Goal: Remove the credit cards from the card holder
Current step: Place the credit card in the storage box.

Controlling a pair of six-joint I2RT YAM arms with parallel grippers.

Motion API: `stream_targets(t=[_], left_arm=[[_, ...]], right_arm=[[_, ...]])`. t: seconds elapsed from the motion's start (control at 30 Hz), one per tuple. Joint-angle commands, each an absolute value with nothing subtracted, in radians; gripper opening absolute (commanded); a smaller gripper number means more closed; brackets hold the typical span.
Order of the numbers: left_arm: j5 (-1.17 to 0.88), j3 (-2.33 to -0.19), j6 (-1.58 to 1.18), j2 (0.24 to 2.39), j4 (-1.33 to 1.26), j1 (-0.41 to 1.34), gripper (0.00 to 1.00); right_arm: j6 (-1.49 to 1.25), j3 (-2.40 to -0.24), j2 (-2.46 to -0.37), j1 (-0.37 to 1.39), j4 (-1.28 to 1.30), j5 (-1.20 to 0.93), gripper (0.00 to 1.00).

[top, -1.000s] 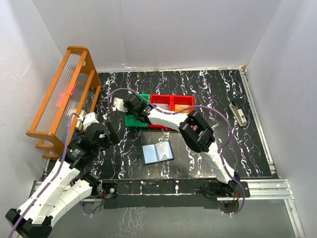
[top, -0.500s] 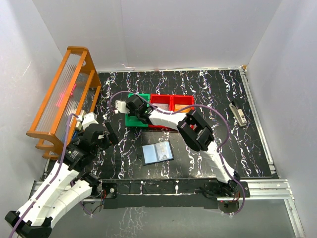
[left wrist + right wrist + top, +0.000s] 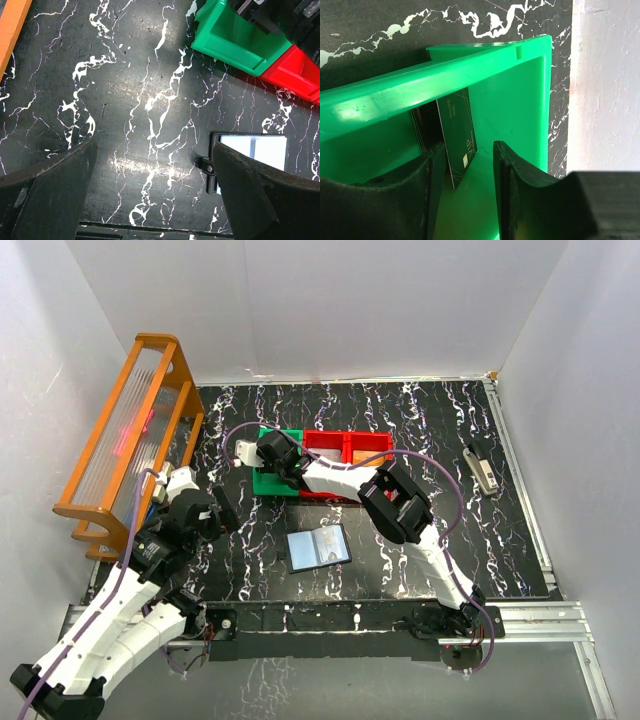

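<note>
Nearest you, on the left, your left arm was folded low over the table (image 3: 450, 530), its forearm angled inward. The left gripper (image 3: 155, 150) pointed down at the marbled top. Its fingers (image 3: 50, 185) were spread wide with nothing between them, above bare table just left of the card holder (image 3: 318, 548).

The card holder lay flat and open in the middle of the table. Its light-blue inner panels faced up and its dark cover showed as a border. Its long axis ran left to right, with the right end turned slightly away from you. In the left wrist view only its far side and left end showed, beside the gripper's right finger.

Your right arm rose from its base on the right, bent at the elbow above the table and stretched far leftward. The right gripper (image 3: 469, 145) was dipped into the green bin (image 3: 520, 90). Its fingers stood parted. A black card (image 3: 456, 132) stood on edge between them, close against one finger and clear of the other, so it was not pinched. The card's long axis ran roughly in line with the fingers, and its upper part was hidden by the bin's rim. Whether the dark piece just behind it was a second card could not be told.

The red bins (image 3: 347, 448) sat touching the green bin's right side. The orange rack (image 3: 140, 420) stood along the table's left edge.
</note>
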State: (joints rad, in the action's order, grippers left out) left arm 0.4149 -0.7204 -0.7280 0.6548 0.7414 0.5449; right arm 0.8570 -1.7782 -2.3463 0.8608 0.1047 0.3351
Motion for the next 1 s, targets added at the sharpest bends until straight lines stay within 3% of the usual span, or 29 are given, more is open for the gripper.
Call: stream_targets(t=[0.0,0.5,0.97], left_arm=[[0.426,-0.74,-0.714,0.658,0.744,0.539,0.99],[0.416,-0.739,-0.713,0.664,0.744,0.54,0.99],[0.411,-0.74,-0.711,0.67,0.742,0.539,0.99]], right_arm=[[0.829,-1.793,-2.316,0.855,0.126,0.34,0.42],[0.736,-1.827,-2.315,0.847,0.196,0.32,0.53],[0.673,-1.83,-2.318,0.845,0.151,0.381,0.55]])
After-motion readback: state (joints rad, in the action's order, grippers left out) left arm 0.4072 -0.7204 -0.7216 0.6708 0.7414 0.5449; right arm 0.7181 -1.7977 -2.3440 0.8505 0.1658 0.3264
